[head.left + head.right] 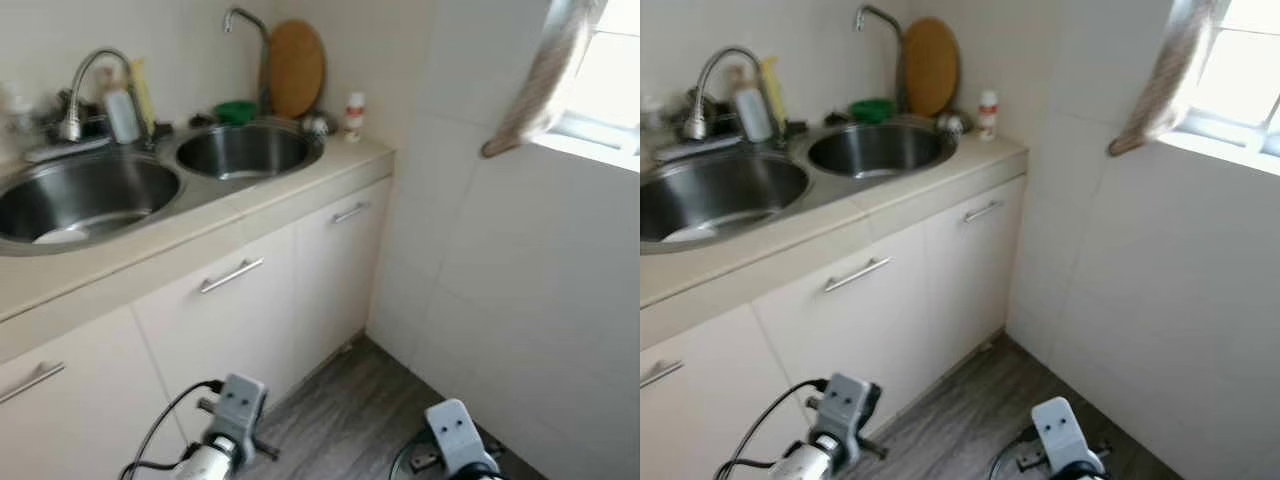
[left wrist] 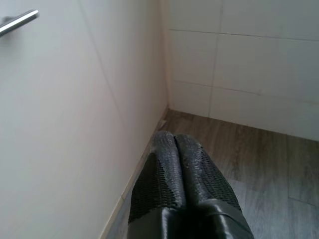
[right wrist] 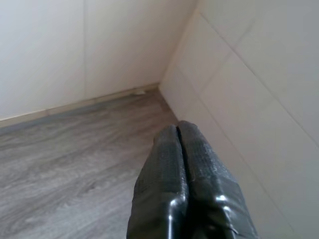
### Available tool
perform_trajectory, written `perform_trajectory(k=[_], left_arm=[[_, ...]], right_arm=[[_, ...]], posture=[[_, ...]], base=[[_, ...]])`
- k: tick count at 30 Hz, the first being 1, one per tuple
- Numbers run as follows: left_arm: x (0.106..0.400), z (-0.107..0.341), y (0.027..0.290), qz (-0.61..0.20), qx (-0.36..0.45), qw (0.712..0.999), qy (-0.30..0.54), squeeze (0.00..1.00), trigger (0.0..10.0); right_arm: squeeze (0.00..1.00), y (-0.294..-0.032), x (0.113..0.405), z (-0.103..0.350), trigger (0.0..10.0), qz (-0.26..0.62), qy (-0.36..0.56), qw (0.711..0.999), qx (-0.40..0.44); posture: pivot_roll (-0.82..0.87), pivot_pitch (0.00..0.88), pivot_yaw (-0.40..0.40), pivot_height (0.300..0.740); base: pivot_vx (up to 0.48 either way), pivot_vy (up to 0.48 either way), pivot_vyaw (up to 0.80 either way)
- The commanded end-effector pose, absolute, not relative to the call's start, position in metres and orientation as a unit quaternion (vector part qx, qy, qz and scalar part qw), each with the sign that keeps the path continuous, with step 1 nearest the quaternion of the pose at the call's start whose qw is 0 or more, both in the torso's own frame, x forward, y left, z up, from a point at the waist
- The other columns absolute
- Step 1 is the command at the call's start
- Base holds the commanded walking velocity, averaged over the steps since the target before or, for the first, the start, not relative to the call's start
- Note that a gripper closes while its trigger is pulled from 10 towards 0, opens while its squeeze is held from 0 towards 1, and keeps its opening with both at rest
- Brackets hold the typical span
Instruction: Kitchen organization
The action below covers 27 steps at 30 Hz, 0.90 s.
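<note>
left eye view shows a beige counter (image 1: pixel 300 190) with two steel sink basins let into it, high above and well apart from both grippers, which hang low near the wood-grain floor (image 1: pixel 350 420). the left gripper (image 2: pixel 175 144) has its two black fingers pressed together with nothing between them, close beside the cabinet front (image 2: pixel 60 124). the right gripper (image 3: pixel 178 133) is likewise pinched closed and empty, over the floor near the tiled wall (image 3: pixel 259 99).

containers: the large basin (image 1: pixel 85 195) holds something pale at its bottom, too blurred to identify. the small basin (image 1: pixel 243 150) appears bare inside. a green bowl (image 1: pixel 236 111) sits behind the small basin; its contents cannot be made out.

count: two taps, one curved tap (image 1: pixel 85 80) behind the large basin and one tall tap (image 1: pixel 250 30) behind the small basin. one round wooden board (image 1: pixel 296 68) leans upright against the wall. one small white bottle with a red cap (image 1: pixel 354 115) stands at the counter's far corner. one white bottle (image 1: pixel 122 115) and one yellow item (image 1: pixel 143 95) stand just beside the curved tap. three bar handles show on the cabinet doors, the middle one (image 1: pixel 231 275) clearest. a patterned curtain (image 1: pixel 540 75) hangs by the window.
</note>
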<state>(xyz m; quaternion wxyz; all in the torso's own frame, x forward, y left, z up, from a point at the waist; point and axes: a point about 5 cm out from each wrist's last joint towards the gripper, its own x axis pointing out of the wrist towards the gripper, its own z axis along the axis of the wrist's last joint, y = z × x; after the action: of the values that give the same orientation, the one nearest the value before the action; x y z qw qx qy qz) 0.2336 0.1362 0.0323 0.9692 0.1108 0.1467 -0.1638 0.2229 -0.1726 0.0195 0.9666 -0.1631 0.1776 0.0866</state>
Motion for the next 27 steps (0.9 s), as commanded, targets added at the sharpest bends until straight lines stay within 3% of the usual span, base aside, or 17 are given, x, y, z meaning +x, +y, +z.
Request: perform_trajectory(k=[1,5,11,16,22,27], left_arm=[[0.2350,0.0368,0.1384,-0.162,0.138,0.969,0.130,0.00,10.0],[0.2353,0.0399,0.1370,-0.168,0.145,0.968,0.117,0.00,10.0],[0.2352,0.0369,0.1428,-0.149,0.105,0.975,0.129,0.00,10.0],[0.2361,0.0376,0.1422,-0.154,0.105,0.975,0.123,0.00,10.0],[0.2364,0.0378,0.1419,-0.155,0.099,0.975,0.123,0.00,10.0],[0.2368,0.0384,0.1413,-0.158,0.098,0.975,0.120,0.00,10.0]], right_arm=[[0.00,-0.1719,0.2225,0.0205,10.0,0.086,0.176,0.968,-0.159],[0.00,-0.1708,0.2229,0.0194,10.0,0.087,0.180,0.966,-0.162],[0.00,-0.1706,0.2231,0.0205,10.0,0.085,0.180,0.968,-0.154],[0.00,-0.1699,0.2237,0.0213,10.0,0.086,0.177,0.968,-0.154],[0.00,-0.1697,0.2244,0.0209,10.0,0.087,0.176,0.968,-0.154],[0.00,-0.1700,0.2246,0.0204,10.0,0.086,0.180,0.969,-0.148]], posture=[[-0.02,0.000,-0.004,0.740],[-0.02,0.000,0.000,0.740],[-0.03,0.000,0.003,0.740],[-0.03,0.000,0.006,0.740],[-0.02,0.000,0.005,0.740],[-0.02,0.000,0.005,0.740]], base=[[0.000,0.000,0.00],[0.000,0.000,0.00],[0.000,0.000,-0.80],[0.311,0.000,-0.80],[0.362,0.000,0.00],[0.280,0.000,-0.80]])
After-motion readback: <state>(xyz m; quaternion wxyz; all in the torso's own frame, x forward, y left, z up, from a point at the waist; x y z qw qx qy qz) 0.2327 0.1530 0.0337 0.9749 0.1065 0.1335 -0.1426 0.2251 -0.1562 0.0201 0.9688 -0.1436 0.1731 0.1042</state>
